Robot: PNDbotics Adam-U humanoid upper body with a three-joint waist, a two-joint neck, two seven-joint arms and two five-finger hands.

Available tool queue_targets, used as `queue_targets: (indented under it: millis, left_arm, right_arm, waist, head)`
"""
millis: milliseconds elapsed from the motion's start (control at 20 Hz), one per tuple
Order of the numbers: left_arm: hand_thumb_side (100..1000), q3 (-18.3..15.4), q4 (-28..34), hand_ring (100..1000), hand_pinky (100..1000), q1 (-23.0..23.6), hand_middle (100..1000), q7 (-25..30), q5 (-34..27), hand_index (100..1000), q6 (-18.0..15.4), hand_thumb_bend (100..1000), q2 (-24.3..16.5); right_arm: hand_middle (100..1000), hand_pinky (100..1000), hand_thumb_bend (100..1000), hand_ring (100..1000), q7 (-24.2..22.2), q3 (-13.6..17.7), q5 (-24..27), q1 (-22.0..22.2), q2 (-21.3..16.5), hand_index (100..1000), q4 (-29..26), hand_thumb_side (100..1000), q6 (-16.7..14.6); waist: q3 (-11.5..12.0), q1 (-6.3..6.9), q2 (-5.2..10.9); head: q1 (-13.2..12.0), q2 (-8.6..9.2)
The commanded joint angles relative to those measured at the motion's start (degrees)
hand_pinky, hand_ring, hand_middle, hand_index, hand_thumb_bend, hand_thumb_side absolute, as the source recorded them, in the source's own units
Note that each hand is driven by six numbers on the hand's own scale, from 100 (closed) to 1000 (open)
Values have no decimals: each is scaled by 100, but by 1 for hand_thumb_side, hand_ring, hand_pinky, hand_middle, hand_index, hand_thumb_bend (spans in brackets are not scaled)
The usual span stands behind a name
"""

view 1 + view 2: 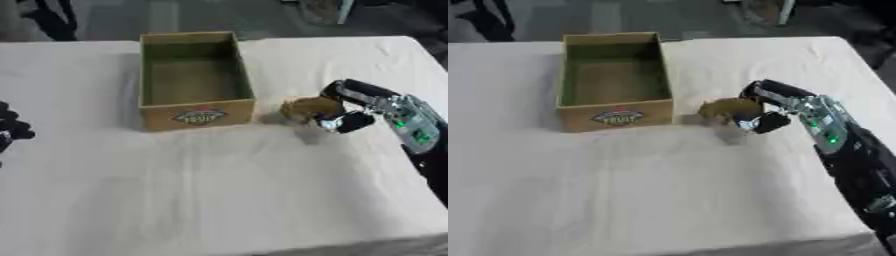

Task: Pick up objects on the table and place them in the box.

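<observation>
Reaching in from the right side, the robot's right hand (343, 114) had its fingers and thumb curled round a small brown object (310, 108), a lumpy thing whose nature could not be made out. That object sat just right of the cardboard box (195, 80), near its front right corner, and whether it touched the white-covered worktop (219, 190) or hung slightly above it could not be told; a faint shadow lay beneath it. The box stood open-topped toward the far middle of the worktop, its inside showing nothing but bare walls and floor, with a printed label (199, 116) on the near face. At the left edge of the left eye view, dark fingers of the left hand (10, 128) showed, idle and relaxed.
</observation>
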State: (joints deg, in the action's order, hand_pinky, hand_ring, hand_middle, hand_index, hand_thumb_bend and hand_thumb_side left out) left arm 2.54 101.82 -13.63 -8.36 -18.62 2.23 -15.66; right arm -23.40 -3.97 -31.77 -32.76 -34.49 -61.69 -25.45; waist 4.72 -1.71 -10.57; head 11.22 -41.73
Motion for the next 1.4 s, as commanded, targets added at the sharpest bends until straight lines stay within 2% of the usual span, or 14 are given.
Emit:
queue_targets:
  millis: [50,350,700,1150,1200,1250,1400]
  left_arm:
    - [457,-28,68,517,540,-45,502,17,-16,605,-12,385,-123]
    - [456,-23,67,517,540,-40,502,24,-16,605,-9,384,-126]
    - [456,-9,65,517,539,-28,502,34,-20,605,-1,383,-129]
    - [455,51,49,517,539,-9,502,88,-44,605,25,380,-89]
    - [455,55,49,516,539,-11,502,93,-45,605,28,381,-87]
    - [455,62,50,516,539,-14,502,98,-43,604,34,380,-81]
    - [455,89,51,516,539,-20,502,123,-60,604,43,381,-56]
  right_arm:
    - [461,423,100,471,75,60,109,-179,-170,573,-213,305,-13]
    - [460,421,100,470,91,94,377,-488,-201,573,-410,296,-1]
    - [460,422,100,470,57,41,433,-1051,-63,573,-385,294,-14]
    - [457,417,100,466,-68,-100,320,-1895,600,572,169,291,26]
    - [455,416,100,465,-79,-113,305,-1966,669,571,251,373,39]
    - [455,415,100,464,-84,-121,291,-2036,750,570,335,288,55]
    - [454,414,100,464,-80,-121,197,-2228,994,569,621,286,107]
  waist:
    - [-7,11,113]
    - [-9,21,138]
    - [19,29,179]
    - [172,91,261]
    - [199,99,267]
    - [235,108,273]
    - [328,127,281]
  head:
    - [-7,-20]
    - [-2,-18]
    - [13,-17]
    - [121,-36]
    - [135,-34]
    - [154,-31]
    - [204,-28]
